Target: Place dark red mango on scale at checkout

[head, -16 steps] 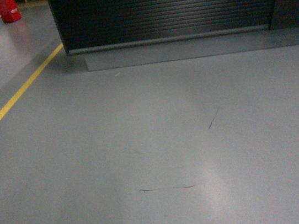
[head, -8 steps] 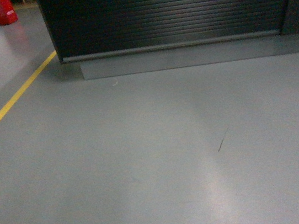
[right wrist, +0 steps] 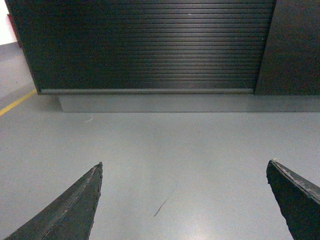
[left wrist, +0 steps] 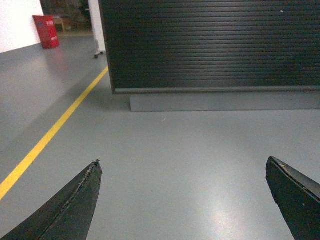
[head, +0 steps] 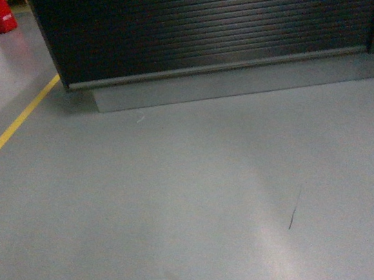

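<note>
Both grippers hang empty above the grey floor [head: 182,203], facing the checkout [head: 212,18]. Seen from its own wrist camera, the left gripper [left wrist: 182,200] has its two dark fingers spread wide, one fingertip [left wrist: 85,190] at the lower left of that view and the other at the lower right, with nothing but bare floor between them. The right gripper [right wrist: 182,200] stands the same way in its wrist view, its fingers [right wrist: 85,192] far apart and holding nothing. Neither gripper shows in the head view. The checkout fills the top of every view: a black counter front with fine horizontal ribs, ending below in a thin ledge, under which a plain grey base [head: 234,81] is set slightly back from the ribbed panel. Only this front face is visible; the counter's top lies above the upper edge of all three views, so the scale and the dark red mango cannot be seen anywhere. To the right of the ribbed panel, a smooth dark panel [right wrist: 295,50] adjoins it. A yellow line [head: 11,130] painted on the floor runs slantwise away toward the checkout's left corner. Beyond that corner, farther back by a white wall, stands a red object [left wrist: 46,31], too small to identify. On the floor in front of the checkout lies a short dark scuff mark [head: 294,208], and a pale patch of reflected light spreads near it.
</note>
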Robot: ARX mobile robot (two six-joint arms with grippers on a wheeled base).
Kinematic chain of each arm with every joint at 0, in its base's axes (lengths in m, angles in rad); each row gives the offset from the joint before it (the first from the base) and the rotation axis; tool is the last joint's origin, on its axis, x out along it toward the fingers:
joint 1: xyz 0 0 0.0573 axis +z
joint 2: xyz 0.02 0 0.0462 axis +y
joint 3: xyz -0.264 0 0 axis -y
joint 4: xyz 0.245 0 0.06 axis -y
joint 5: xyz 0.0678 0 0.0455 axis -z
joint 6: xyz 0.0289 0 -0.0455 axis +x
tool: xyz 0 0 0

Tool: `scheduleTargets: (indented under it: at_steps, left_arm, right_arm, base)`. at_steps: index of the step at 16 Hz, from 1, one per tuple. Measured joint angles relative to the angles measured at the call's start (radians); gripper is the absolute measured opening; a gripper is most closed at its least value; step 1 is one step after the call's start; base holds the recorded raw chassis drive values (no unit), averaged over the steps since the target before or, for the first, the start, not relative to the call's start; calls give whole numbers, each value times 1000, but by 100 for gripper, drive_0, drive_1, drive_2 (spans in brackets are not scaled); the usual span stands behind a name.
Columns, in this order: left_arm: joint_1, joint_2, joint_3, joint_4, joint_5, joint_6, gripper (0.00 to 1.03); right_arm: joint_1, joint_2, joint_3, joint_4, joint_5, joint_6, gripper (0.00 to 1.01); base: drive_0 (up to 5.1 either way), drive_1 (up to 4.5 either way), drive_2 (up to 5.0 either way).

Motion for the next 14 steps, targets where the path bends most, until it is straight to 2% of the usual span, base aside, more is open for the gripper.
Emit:
scheduleTargets:
  at_steps: [14]
  left_arm:
    - [0, 0, 0, -1, 1, 0, 98]
  right_arm:
    - [0, 0, 0, -3, 0, 0, 98]
  base:
    - [-3, 429, -434]
